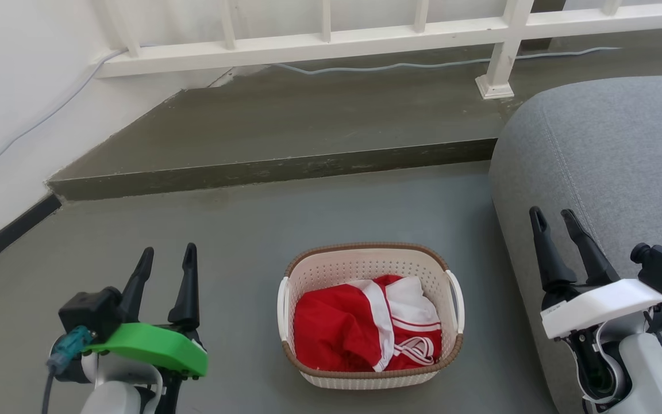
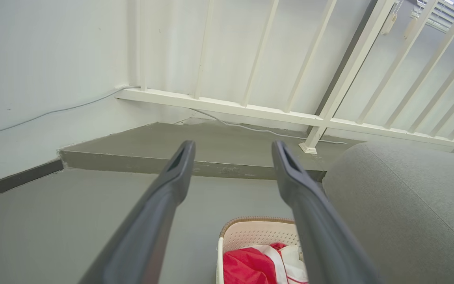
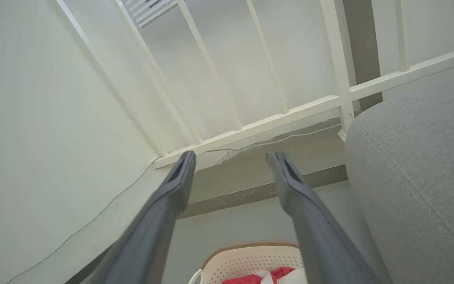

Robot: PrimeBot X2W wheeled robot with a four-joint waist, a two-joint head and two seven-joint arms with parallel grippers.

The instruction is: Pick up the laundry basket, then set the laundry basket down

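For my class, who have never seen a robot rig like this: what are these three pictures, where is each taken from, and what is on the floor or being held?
All three come from one two-armed robot. The head view looks down from its head: the left gripper with the green cover and the right gripper with the white cover each have two dark fingers, spread open and holding nothing. The other two pictures come from cameras on each wrist, looking along that arm's own fingers. Between the arms, on the grey floor, sits the laundry basket, cream with a brown rim, holding red-and-white clothing. A grey sofa stands to the right, a white railing behind.
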